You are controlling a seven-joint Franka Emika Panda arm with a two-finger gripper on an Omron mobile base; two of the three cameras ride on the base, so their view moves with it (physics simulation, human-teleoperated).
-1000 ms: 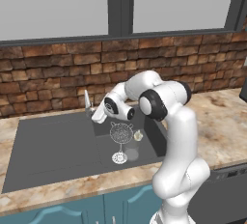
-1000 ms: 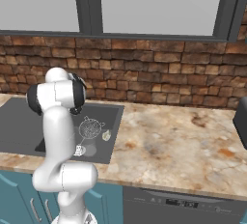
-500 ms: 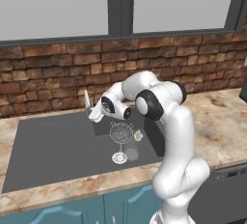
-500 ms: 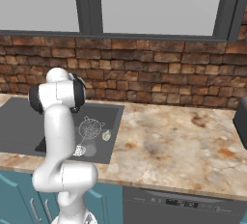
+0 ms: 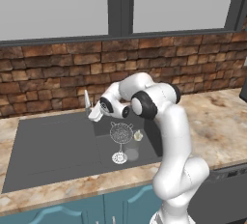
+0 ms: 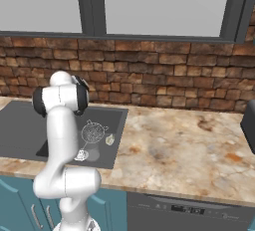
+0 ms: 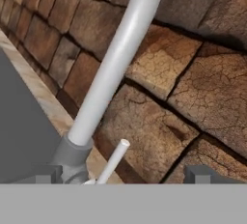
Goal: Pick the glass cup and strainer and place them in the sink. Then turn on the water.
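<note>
The strainer (image 5: 121, 132) (image 6: 92, 132), a round wire-mesh bowl, lies in the dark grey sink (image 5: 53, 146) (image 6: 20, 125) near its right side. Just in front of it a faint clear shape looks like the glass cup (image 5: 131, 153) (image 6: 93, 154), beside the round silver drain (image 5: 119, 158). My gripper (image 5: 93, 114) (image 7: 123, 177) is open at the slim silver faucet (image 5: 87, 99) (image 7: 116, 59) behind the basin. In the hand view the faucet's base and its thin lever (image 7: 114, 159) lie between the wide-spread fingertips. No water is in view.
A brick wall (image 5: 48, 73) rises right behind the faucet. A small pale object (image 5: 138, 135) lies in the sink right of the strainer. Marble counter (image 6: 174, 145) stretches to the right, with blue cabinets (image 5: 72, 208) below.
The hand has edged a little left, closer to the faucet. The strainer and cup lie where they were, and the jaws stay wide.
</note>
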